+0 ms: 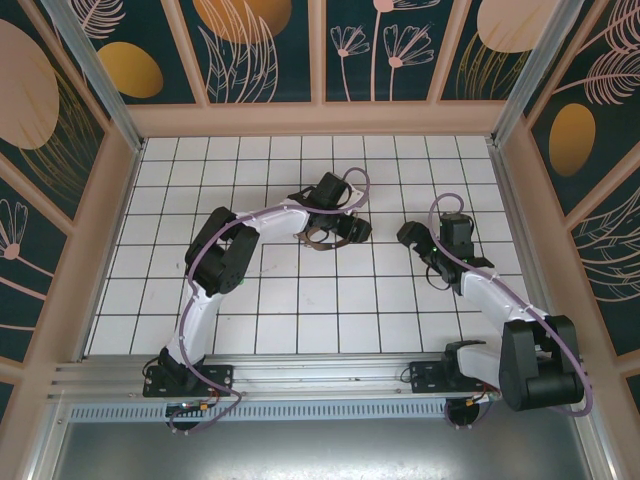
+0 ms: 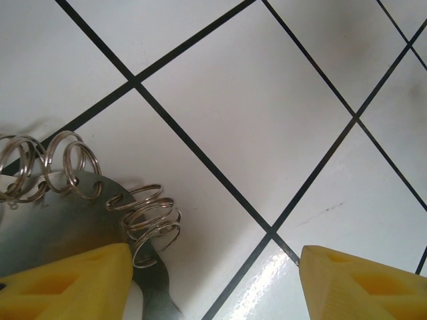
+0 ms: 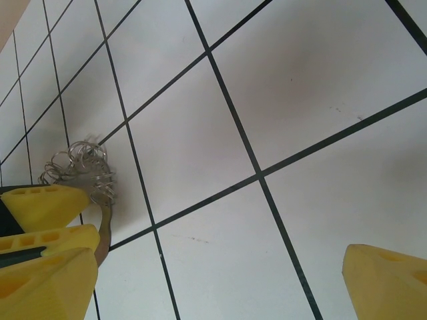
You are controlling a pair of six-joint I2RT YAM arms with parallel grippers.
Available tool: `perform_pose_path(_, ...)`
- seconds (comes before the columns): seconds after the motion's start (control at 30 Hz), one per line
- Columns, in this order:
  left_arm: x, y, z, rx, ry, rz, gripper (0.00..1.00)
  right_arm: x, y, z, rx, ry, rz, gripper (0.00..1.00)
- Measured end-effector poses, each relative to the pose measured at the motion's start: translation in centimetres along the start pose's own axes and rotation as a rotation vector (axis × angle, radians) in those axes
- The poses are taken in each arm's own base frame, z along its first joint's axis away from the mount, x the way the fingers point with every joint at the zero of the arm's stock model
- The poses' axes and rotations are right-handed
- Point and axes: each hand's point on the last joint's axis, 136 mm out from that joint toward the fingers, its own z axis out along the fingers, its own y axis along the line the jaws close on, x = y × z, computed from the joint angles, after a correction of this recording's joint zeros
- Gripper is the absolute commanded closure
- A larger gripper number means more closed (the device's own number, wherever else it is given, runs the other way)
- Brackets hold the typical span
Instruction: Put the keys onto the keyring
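The keyring [image 2: 67,223] is a grey metal band fringed with small silvery rings [image 2: 150,223]; it lies on the white tiles. My left gripper [image 2: 215,267] stands open just above it, the band passing under and beside the left yellow finger [image 2: 73,283]. From above, the left gripper [image 1: 340,228] sits over the keyring [image 1: 312,240] at mid-table. My right gripper [image 3: 220,267] is open over bare tile, with the keyring [image 3: 83,167] and the left gripper's yellow fingers [image 3: 47,200] at its left. The right gripper [image 1: 420,243] hangs about two tiles right of the left one. The green-headed key just shows beside my left arm's black elbow.
The floor is white tile with black lines [image 1: 300,300], walled by pink-framed panels [image 1: 320,118]. Open tiles lie in front of and behind both grippers.
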Motion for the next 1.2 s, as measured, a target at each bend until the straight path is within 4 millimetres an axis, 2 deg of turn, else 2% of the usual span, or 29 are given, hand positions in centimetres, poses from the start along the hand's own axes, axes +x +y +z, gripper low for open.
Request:
perform_pose_path(0.23,1.6,0.0,0.5,0.025,0.026,-0.009,0.35,0.0,-0.3,0.0,0.006,-0.001,0.005,0.05)
perform_pose_path(0.37,1.7,0.2,-0.4,0.0,0.0,-0.001,0.35,0.0,-0.3,0.0,0.005,0.0,0.006,0.05)
perform_pose_path(0.73,-1.8,0.2,-2.2,-0.071,-0.089,0.085,0.34,0.6,-0.3,0.1,-0.01,0.024,0.015,0.05)
perform_pose_path(0.9,-3.6,-0.3,-2.9,-0.08,-0.103,0.171,0.43,0.7,-0.2,0.1,-0.016,0.028,0.02,0.05)
perform_pose_path(1.03,-3.3,-0.2,-2.6,-0.081,-0.073,0.211,0.48,0.9,-0.2,0.3,-0.017,0.037,0.029,0.05)
perform_pose_path(1.2,-1.4,0.4,-1.4,-0.071,-0.008,0.223,0.48,1.0,-0.4,0.5,-0.012,0.043,0.038,0.05)
